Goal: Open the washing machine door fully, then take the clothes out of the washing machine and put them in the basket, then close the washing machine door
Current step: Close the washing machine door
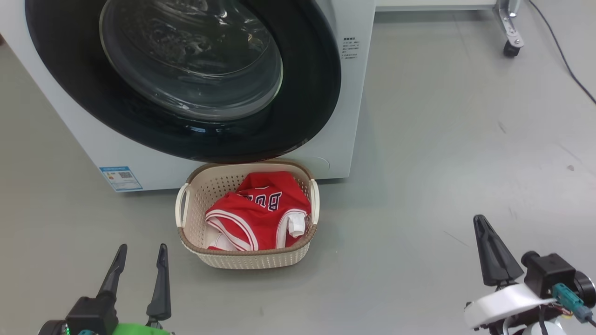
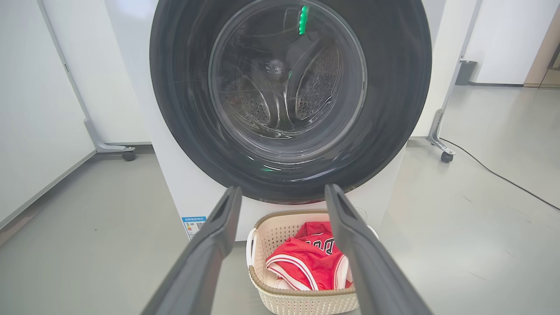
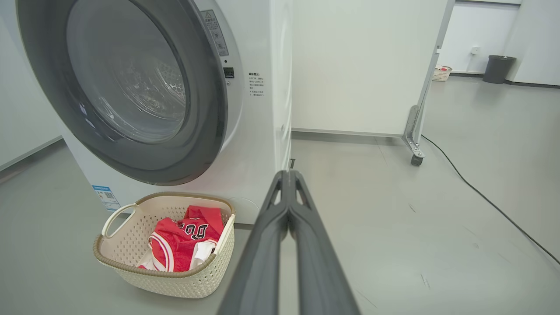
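Washing machine [image 1: 347,116] stands before you, its door [image 1: 307,93] partly open. Just in front, the basket [image 1: 201,186] sits on the floor [image 1: 442,139], holding the clothes [image 1: 260,211]. Your left gripper [image 1: 143,247] has fingers apart; your right gripper [image 1: 480,221] has them pressed together.

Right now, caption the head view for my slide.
Door partly open, clothes in basket; left gripper open, right gripper shut.

Bright even indoor light, soft shadows, glossy door glare, wide-angle edge bending
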Available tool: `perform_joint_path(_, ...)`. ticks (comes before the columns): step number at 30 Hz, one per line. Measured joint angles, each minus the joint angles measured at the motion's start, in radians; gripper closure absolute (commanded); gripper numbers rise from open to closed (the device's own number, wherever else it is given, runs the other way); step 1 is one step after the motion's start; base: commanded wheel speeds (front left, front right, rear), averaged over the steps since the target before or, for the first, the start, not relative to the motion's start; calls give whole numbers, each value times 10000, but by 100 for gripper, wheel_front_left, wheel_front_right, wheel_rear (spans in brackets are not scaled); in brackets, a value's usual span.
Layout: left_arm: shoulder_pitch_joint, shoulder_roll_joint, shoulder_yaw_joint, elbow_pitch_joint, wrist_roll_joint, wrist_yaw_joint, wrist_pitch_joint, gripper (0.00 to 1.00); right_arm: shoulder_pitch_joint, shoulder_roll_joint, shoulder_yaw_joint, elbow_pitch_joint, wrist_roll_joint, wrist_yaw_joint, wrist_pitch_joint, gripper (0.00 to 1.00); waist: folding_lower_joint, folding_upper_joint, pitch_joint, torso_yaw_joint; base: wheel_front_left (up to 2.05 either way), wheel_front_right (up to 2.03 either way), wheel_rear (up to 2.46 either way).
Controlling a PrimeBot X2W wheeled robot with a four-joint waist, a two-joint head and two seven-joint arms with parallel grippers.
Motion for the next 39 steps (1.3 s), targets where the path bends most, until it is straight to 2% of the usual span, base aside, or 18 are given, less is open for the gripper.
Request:
perform_joint_path(13,-926,-213,-479,-249,134,-188,-111,0,-2110,-362,803,-4,-313,520,571,100,0,0,879,687,0,0,0)
perform_joint_path(26,-1963,-483,-913,-261,242,-447,-207,0,-5507,-587,1398,165,-502,704,1149,100,0,0,2072,1732,0,0,0)
perform_joint_path(39,-2806,-750,-1193,-102,150,-619,-309,0,-8043,-846,1758,1267,-360,790,1850,100,0,0,3266,2686,0,0,0)
